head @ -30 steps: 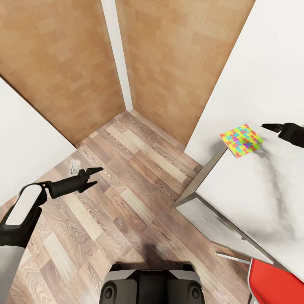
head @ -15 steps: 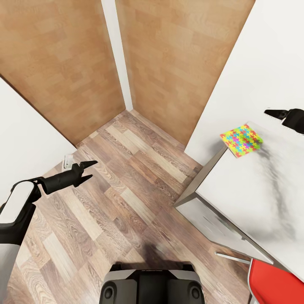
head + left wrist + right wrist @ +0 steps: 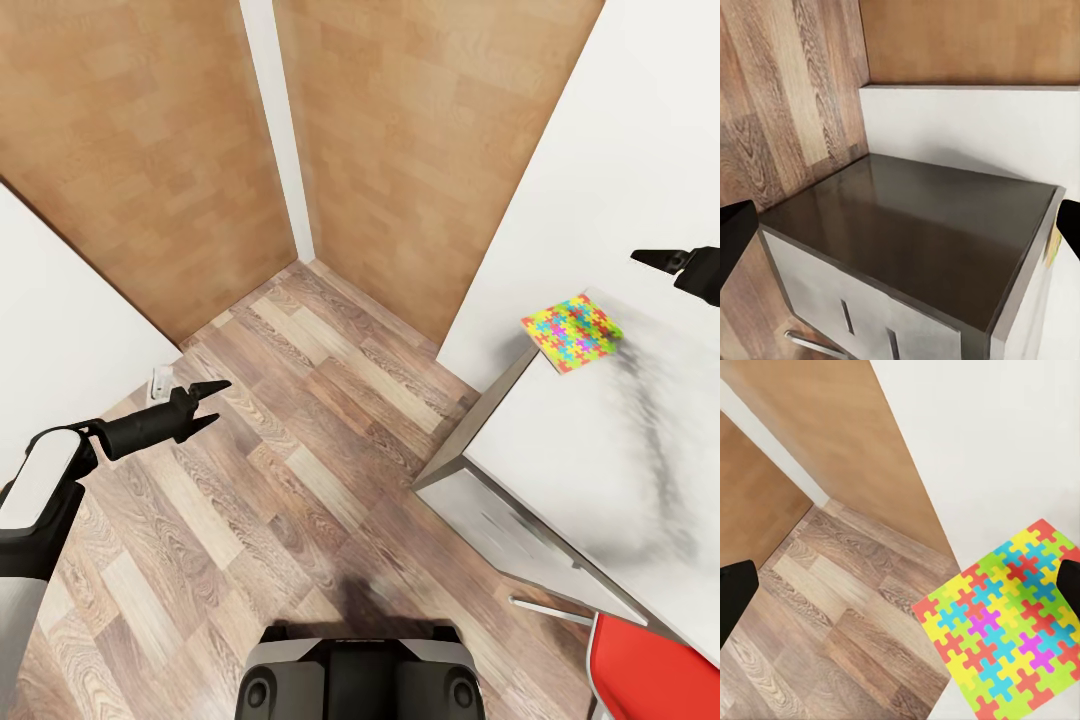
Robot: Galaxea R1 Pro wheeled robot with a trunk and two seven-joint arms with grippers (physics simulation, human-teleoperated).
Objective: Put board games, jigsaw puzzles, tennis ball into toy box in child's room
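Nearest the robot's base, a red chair (image 3: pixel 650 670) shows at the table's near edge, and the left gripper (image 3: pixel 207 403) hangs over the wood floor (image 3: pixel 300 470) with its fingers spread wide and nothing between them; its wrist camera looks down on the dark-grey side cabinet (image 3: pixel 922 240). Farther out, the pale table (image 3: pixel 580 470) runs away to the right, and a jigsaw puzzle (image 3: pixel 571 331) lies flat at its far corner, right by the edge beside the wall. The right gripper (image 3: pixel 662 259) hovers above and just beyond it, open and empty, both fingertips spread wide at the frame sides in its wrist view. To lift so thin a sheet well, I judge the claw should come down at the overhanging or edge-side border and pinch there. The puzzle (image 3: pixel 1009 634) is square, so it has no real long axis; it sits turned diamond-wise, one corner pointing toward the table's corner
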